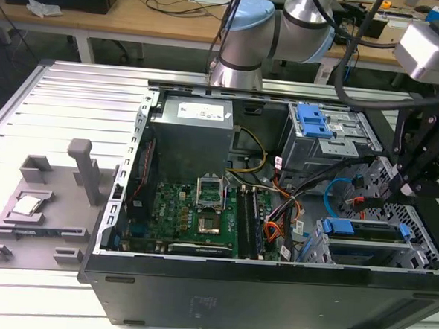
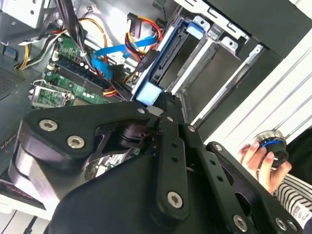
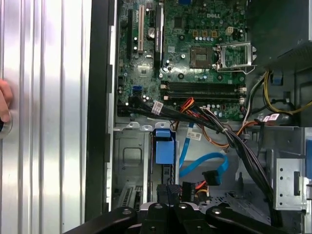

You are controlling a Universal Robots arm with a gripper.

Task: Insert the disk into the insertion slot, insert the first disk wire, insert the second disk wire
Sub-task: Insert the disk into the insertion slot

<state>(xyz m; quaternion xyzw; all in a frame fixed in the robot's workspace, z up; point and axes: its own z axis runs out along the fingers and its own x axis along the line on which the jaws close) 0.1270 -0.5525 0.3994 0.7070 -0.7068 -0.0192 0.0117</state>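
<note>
Nearest, at the exterior view's lower right: disk apparently seated in the insertion slot. Just at its blue frame, claw, shut. Farther back, second disk wire looping loose, liable to snag on the claw.
</note>
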